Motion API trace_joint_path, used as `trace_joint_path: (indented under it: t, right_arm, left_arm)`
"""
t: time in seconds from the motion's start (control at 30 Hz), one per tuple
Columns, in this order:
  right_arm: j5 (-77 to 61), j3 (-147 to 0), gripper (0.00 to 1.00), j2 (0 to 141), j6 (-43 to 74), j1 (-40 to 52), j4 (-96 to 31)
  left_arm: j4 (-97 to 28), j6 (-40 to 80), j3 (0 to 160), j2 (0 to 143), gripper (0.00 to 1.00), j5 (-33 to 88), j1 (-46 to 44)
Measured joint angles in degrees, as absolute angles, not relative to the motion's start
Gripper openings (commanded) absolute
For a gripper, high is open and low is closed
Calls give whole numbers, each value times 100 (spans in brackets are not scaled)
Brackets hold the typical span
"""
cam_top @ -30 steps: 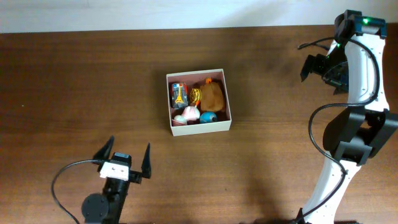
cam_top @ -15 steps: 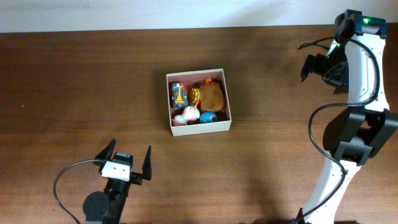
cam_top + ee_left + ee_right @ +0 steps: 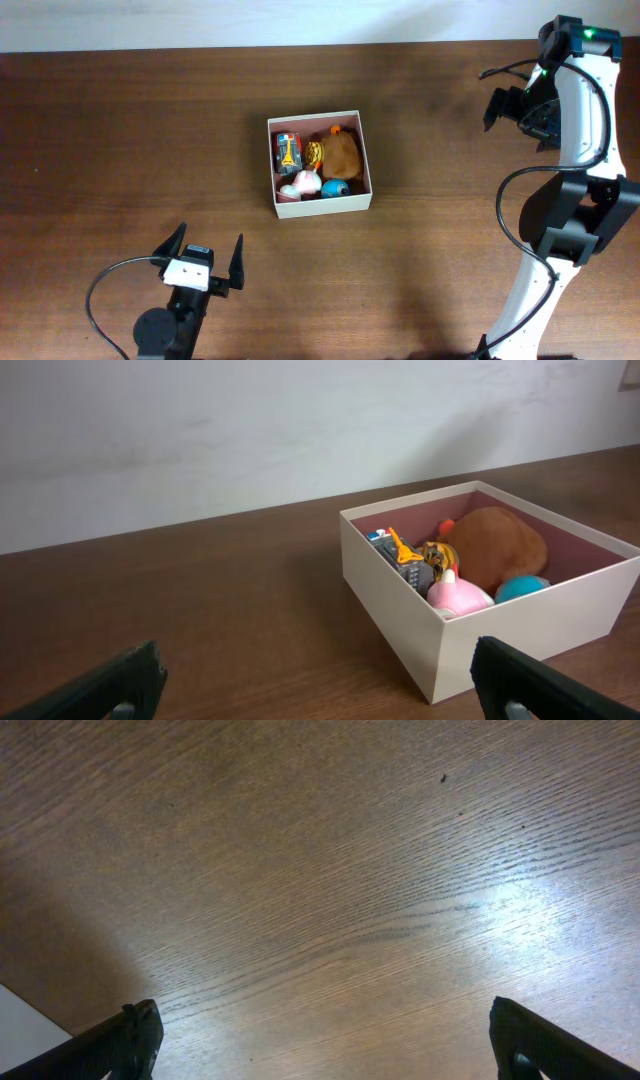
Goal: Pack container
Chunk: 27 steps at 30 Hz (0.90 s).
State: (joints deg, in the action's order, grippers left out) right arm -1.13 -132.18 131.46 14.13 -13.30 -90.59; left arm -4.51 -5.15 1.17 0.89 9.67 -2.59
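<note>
The container (image 3: 353,203), a square cream-walled box with a reddish-brown inside, sits mid-table and holds several small toys: a brown plush (image 3: 342,153), a pink toy (image 3: 304,182), a blue ball (image 3: 334,188) and a toy car (image 3: 288,152). It also shows in the left wrist view (image 3: 520,630), at the right. My left gripper (image 3: 205,252) is open and empty near the front left, well short of the box. My right gripper (image 3: 505,108) is open and empty at the far right, over bare wood.
The wooden table's back edge (image 3: 200,48) meets a pale wall. The right arm's white body (image 3: 560,230) and cables stand along the right side. The left arm's base (image 3: 165,325) sits at the front edge.
The left gripper is essentially where it was. The right arm and the box have not moved.
</note>
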Motion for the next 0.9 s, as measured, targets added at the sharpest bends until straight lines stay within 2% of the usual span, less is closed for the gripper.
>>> trace_joint_path:
  t: [0.17, 0.27, 0.37, 0.57, 0.7, 0.77, 0.9]
  right_arm:
    - [-113, -13192, 99, 13013, 1411, -1297, -9059]
    - [-110, -13144, 98, 12475, 1411, -1212, -9015]
    - [-110, -13126, 99, 11561, 1411, -1022, -8938]
    - [257, -13126, 99, 8875, 1409, -274, -8825]
    - [639, -12263, 99, 7448, 1413, -220, -8646]
    - [775, -11441, 99, 6768, 1409, -220, -8005]
    - [794, -9323, 98, 5474, 1413, -220, -5706]
  left_arm:
    - [-451, -515, 117, 89, 100, 967, -259]
    - [-451, -513, 117, 89, 99, 967, -259]
    - [-451, -515, 117, 89, 100, 967, -259]
    - [-449, -513, 117, 86, 99, 967, -259]
    - [-451, -513, 117, 84, 100, 967, -259]
    - [-451, -513, 117, 84, 100, 967, -259]
    - [-449, -515, 117, 84, 100, 967, -259]
